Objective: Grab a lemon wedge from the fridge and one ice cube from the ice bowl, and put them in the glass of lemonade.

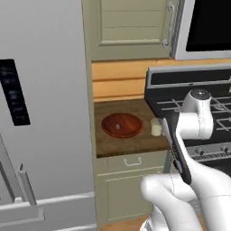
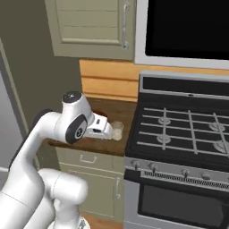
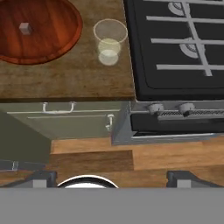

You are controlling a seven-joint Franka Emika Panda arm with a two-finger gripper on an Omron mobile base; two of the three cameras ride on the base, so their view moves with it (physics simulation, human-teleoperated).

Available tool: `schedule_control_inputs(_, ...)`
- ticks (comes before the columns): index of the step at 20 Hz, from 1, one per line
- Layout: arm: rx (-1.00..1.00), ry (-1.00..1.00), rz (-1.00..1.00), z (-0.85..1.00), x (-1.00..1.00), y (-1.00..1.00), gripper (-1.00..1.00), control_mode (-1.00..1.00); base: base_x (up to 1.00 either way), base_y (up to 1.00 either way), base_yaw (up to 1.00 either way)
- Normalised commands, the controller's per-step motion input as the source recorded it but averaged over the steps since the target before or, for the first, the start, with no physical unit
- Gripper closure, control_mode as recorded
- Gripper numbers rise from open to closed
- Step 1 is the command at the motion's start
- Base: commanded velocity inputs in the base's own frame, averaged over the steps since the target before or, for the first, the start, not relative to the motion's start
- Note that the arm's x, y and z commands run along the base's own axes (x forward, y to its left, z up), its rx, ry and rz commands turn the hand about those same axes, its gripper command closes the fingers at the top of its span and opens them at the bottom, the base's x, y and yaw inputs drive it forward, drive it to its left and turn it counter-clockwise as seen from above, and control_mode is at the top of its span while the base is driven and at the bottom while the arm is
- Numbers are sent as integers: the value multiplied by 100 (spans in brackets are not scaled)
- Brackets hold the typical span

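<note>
**Arm and frame edges keep parts of the kitchen out of sight**

In the left base view, the fridge runs off the left, top and bottom edges, and the ice cube is a pale speck, too small to make out its shape. In the right base view, the arm covers most of the ice bowl — a dark sliver shows at centre left. In the hand view, the bowl is cut by the upper-left corner and the stove by the right edge.

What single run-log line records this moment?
tool: open, empty, above floor | ice cube: in bowl | glass: on counter beside stove | fridge: shut
</note>
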Motion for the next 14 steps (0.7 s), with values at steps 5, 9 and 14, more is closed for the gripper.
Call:
schedule_control_inputs(5,0,0,0,0,0,0,-100,100,-44,100,0)
schedule_control_inputs(9,0,0,0,0,0,0,-100,100,-2,100,0)
schedule_control_inputs(14,0,0,0,0,0,0,-100,100,-4,100,2)
